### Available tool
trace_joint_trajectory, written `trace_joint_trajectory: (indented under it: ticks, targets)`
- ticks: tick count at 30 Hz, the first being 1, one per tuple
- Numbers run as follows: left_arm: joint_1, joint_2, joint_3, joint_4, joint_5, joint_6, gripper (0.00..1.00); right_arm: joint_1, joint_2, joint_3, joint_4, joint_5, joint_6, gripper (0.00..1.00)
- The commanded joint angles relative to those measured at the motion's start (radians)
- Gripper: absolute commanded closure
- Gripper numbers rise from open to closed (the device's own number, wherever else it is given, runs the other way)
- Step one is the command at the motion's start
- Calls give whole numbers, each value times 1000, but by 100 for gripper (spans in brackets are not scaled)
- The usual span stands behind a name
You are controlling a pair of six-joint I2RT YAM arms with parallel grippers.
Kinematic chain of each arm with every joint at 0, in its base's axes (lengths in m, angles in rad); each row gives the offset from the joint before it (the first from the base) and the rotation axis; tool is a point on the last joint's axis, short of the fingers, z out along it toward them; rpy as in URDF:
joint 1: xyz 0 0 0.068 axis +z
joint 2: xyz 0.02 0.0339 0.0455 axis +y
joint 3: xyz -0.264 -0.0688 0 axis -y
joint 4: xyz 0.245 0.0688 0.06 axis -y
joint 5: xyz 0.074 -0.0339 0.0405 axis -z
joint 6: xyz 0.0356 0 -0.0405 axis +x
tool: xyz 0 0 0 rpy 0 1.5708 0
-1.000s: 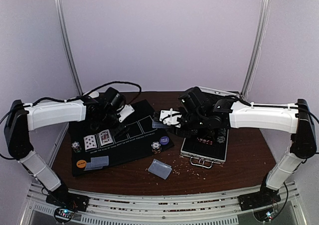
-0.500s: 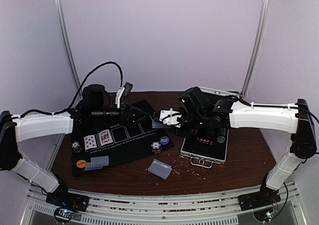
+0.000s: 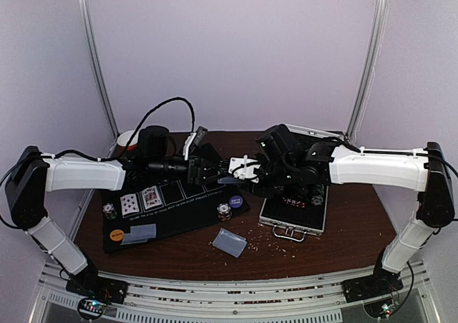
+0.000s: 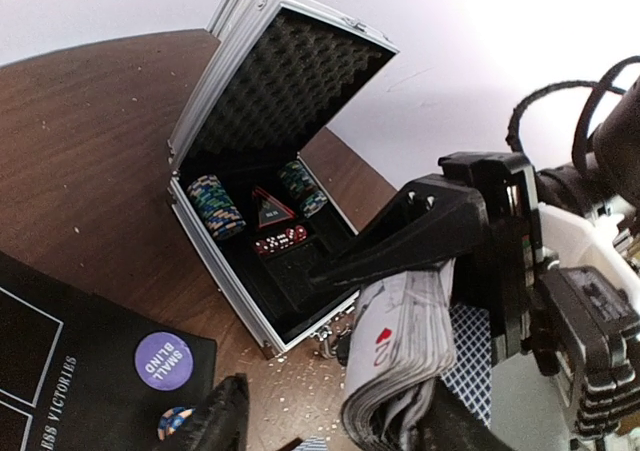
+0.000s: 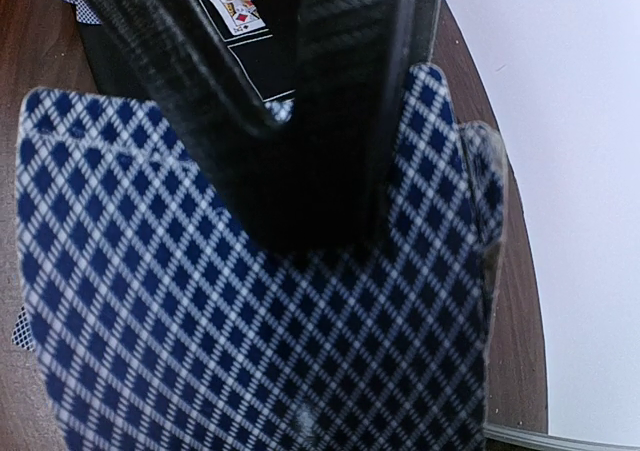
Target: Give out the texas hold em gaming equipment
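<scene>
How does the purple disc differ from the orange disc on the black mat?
On the black mat, the purple disc lies near the right edge; the orange disc lies at the near left corner. The purple disc reads SMALL BLIND in white; the orange disc's dark print is too small to read. Both are round and lie flat.

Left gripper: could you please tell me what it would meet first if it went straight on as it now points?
The left gripper would most likely meet the deck of cards clamped in the right gripper, just ahead; depth is unclear.
</scene>
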Motion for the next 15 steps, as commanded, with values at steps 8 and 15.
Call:
trace_joint_trajectory:
  ticks: [8,15]
  targets:
    - [-2,-40,39,-106,15,88,61,3,-5,-3,21,5,17,58]
    - [-2,-54,48,-147,18,111,75,3,-6,-1,21,8,17,58]
